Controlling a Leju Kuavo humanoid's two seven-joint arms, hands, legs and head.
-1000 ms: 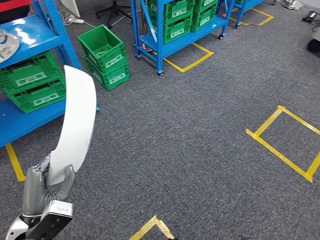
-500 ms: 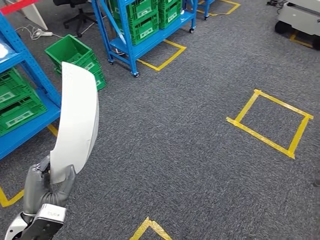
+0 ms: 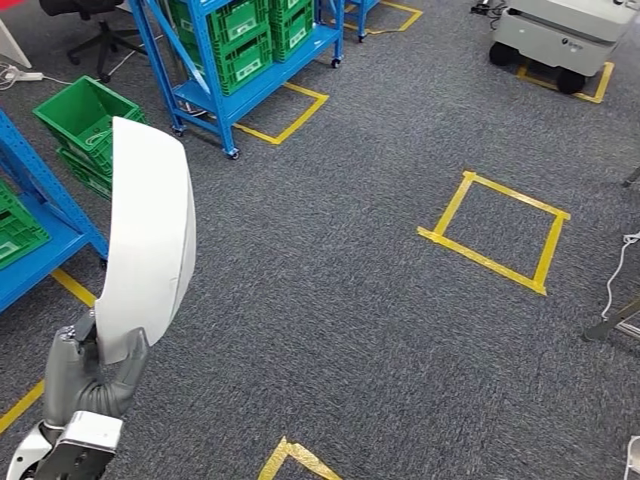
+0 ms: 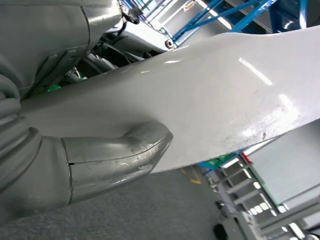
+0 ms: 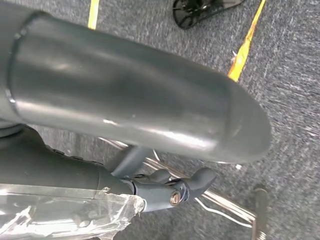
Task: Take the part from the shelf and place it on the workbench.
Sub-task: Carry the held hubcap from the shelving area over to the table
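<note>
One curved white part (image 3: 147, 235) gripped by the left hand (image 3: 90, 375).
It rises upright above the hand, thumb (image 4: 117, 160) pressed on its face; green crates' (image 3: 241, 45) labels unreadable; right hand's (image 5: 124, 105) state unclear.

We see green crates (image 3: 245, 40) on a blue rack (image 3: 226, 95), yellow tape squares (image 3: 494, 230) on grey carpet (image 3: 340, 280), and a grey cart (image 3: 562, 35).

Bright, even overhead light; glare streaks the white part (image 4: 234, 95); the right wrist view's carpet (image 5: 294, 100) is motion-blurred.
</note>
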